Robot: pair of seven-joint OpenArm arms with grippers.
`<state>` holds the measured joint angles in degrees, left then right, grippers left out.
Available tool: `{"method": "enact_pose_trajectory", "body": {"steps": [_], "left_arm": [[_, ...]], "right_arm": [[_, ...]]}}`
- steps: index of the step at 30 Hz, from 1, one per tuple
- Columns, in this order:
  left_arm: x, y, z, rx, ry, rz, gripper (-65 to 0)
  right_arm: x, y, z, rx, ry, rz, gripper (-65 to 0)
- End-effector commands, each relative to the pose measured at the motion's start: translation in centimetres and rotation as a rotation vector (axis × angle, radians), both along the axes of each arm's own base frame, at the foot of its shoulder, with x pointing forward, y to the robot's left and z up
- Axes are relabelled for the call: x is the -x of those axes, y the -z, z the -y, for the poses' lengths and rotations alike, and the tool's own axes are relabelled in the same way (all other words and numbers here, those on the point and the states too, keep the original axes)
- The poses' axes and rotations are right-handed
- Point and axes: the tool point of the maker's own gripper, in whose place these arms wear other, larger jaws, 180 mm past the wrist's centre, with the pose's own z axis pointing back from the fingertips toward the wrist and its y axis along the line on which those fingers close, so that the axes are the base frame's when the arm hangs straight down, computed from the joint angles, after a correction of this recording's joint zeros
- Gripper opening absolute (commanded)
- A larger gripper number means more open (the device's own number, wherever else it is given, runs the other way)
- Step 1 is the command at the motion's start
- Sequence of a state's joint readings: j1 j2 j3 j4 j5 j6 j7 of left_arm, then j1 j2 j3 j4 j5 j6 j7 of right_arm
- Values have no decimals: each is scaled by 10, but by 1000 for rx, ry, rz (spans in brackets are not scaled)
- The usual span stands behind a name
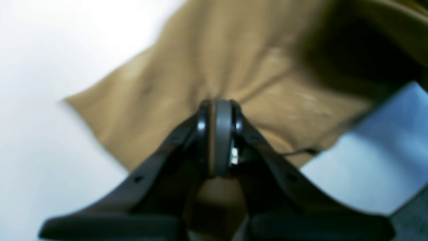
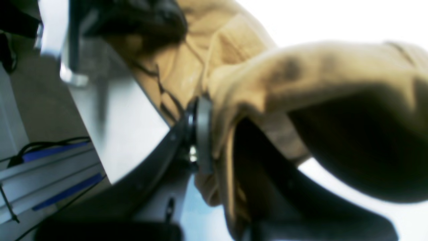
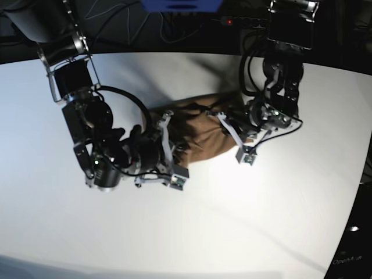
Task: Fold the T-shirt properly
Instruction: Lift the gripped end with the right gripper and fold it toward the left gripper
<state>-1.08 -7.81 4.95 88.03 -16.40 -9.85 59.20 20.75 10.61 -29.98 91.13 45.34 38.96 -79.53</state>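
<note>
**Both grippers pinch the soft shirt**

The left gripper [image 1: 219, 134] is clamped on the T-shirt [image 3: 200, 136]; the right gripper [image 2: 204, 134] is also closed on cloth. Bunched between them over the white table [image 3: 232, 221], it looks light and limp, best held at hem corners.

A broad white, smooth-topped table [image 3: 221, 226] is filling most of the base view, glaring brightly near its middle and greying toward its near edge. Beyond the table's far edge, a blue rectangular object [image 3: 181, 4] is showing against a dark background, with thin black cables [image 3: 174, 29] trailing just beneath it and a small red light [image 3: 229, 22] glowing to its right. In the right wrist view, pale grey rails with blue strips [image 2: 50, 174] are lying below the table's edge, a black cable [image 2: 40, 144] running over them.
</note>
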Motion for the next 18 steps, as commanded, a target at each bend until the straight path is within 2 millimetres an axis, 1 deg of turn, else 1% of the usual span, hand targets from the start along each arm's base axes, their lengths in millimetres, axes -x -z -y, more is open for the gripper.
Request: {"method": "enact_pose_trajectory", "body": {"steps": [1,5,7,9,11,12,15,18], "left_arm": [[-9,-11,-3,3,-6,40,-617],[-11,-13,-6,6,-16,47,-617],[-14,-23,-5,8,-12,80,-617],[-18,-33,-3,11,-7,111,-613],[-22,-45,-1,15,-8,147,-573],[-25,-50,-1,16,-8,164,-539],[-26,-60,0,11,3,175,-458],[-26,-77,-4,5,0,206,-445]], "right_arm": [[-9,-14,-4,-28,-3,40,-646],[-8,-14,-4,-29,-4,40,-646],[-8,-14,-4,-29,-4,41,-646],[-4,-10,-4,-30,-5,29,-646],[-1,-8,-5,-31,-4,21,-646],[0,-8,-5,-33,-4,20,-646],[0,-8,-5,-33,-4,19,-646],[0,-8,-5,-33,-4,19,-646]]}}
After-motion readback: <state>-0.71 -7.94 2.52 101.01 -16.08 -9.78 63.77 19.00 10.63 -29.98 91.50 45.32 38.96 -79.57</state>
